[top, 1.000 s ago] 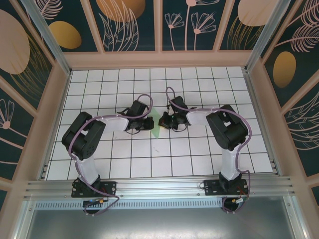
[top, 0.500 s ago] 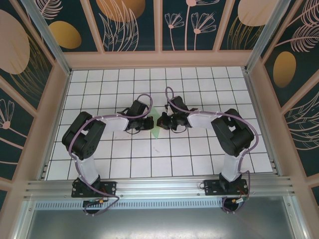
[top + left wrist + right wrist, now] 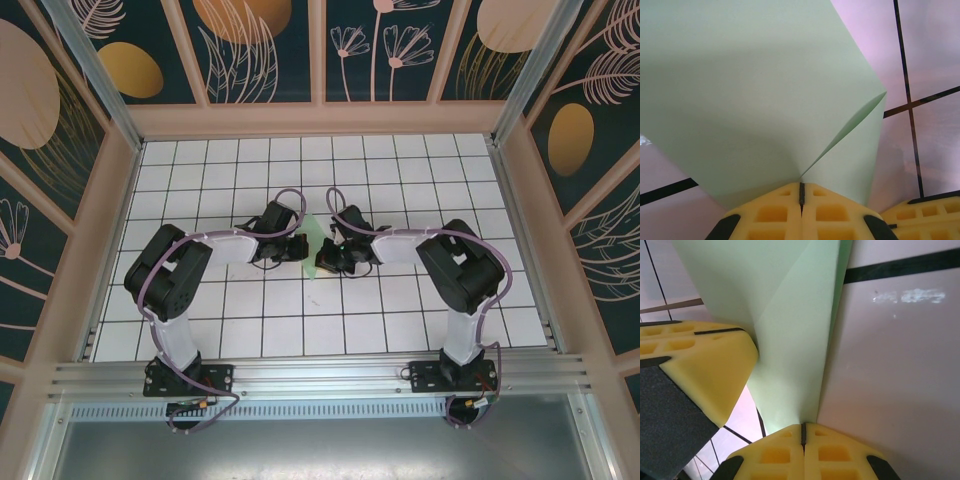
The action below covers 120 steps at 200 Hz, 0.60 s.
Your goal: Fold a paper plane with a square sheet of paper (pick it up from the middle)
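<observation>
Two grippers, and both are closed tight on the same thing. My left gripper [image 3: 801, 189] has its yellow pads [image 3: 772, 215] pressed flat together with no gap between them, and the square sheet of paper [image 3: 755, 90] comes straight up out of that seam. From the pinch the pale green paper splits into two layers: a broad one spreads up and to the left, and a narrower flap leans off to the right. The two meet again at a sharp corner.

My right gripper [image 3: 803, 431] is closed just as firmly. Its pads are together and the same sheet rises from between them, with a soft crease running up its face.

The two grips sit just beside each other. One of the left gripper's pads shows at the left of the right wrist view, close against the paper. In the left wrist view, the right gripper's pads show at the lower right corner.

From above, the sheet is a narrow green sliver between the two wrists, near the middle of the white tiled table [image 3: 400, 300]. I cannot tell whether it touches the tiles. Black grid lines [image 3: 910, 105] cross behind it.
</observation>
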Each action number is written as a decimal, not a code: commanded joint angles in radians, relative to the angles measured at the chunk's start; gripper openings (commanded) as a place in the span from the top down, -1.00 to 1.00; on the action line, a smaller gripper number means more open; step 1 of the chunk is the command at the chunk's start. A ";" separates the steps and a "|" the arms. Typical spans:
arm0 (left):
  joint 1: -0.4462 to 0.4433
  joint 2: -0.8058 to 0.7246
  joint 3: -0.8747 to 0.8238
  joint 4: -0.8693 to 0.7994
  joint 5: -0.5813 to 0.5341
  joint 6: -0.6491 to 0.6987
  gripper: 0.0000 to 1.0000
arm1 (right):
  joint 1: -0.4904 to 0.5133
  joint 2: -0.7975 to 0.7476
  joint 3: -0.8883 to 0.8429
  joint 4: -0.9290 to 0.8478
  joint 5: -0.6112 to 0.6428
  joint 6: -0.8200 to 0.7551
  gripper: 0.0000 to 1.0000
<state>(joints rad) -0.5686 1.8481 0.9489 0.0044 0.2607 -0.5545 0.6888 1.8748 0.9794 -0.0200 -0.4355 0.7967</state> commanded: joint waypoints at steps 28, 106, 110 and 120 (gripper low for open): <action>0.006 0.022 -0.035 -0.066 -0.050 -0.001 0.85 | 0.023 -0.030 0.035 0.009 0.006 -0.001 0.86; 0.006 0.023 -0.024 -0.070 -0.052 0.001 0.85 | 0.032 0.029 -0.004 0.061 -0.027 0.043 0.86; 0.006 0.022 -0.024 -0.070 -0.052 -0.001 0.85 | 0.034 0.032 -0.011 0.062 -0.023 0.046 0.86; 0.005 0.022 -0.026 -0.067 -0.050 -0.002 0.85 | 0.034 0.033 -0.032 0.058 0.002 0.053 0.86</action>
<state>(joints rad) -0.5686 1.8465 0.9482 0.0040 0.2600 -0.5545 0.7101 1.8774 0.9855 0.0383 -0.4522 0.8234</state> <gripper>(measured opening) 0.078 0.074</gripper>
